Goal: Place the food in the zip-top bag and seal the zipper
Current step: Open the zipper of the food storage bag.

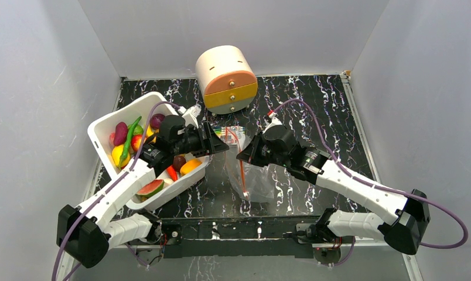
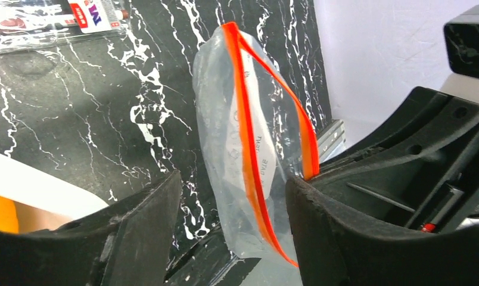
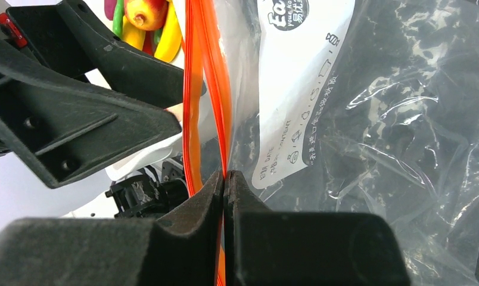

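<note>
Nothing bagged yet: bright plastic toy food lies in the white plastic bin. Clear crinkly zip-top bag looks empty, unsealed. Right tool pinches its red-orange zipper strip; left tool spread, holding nothing.

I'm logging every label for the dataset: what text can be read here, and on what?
"Ea": cut-off logo on the white label of the zip-top bag.
Smaller print beneath it, partly Chinese: too small to read.
Red-and-white sticker on the pen pack: too blurred to read.
</note>
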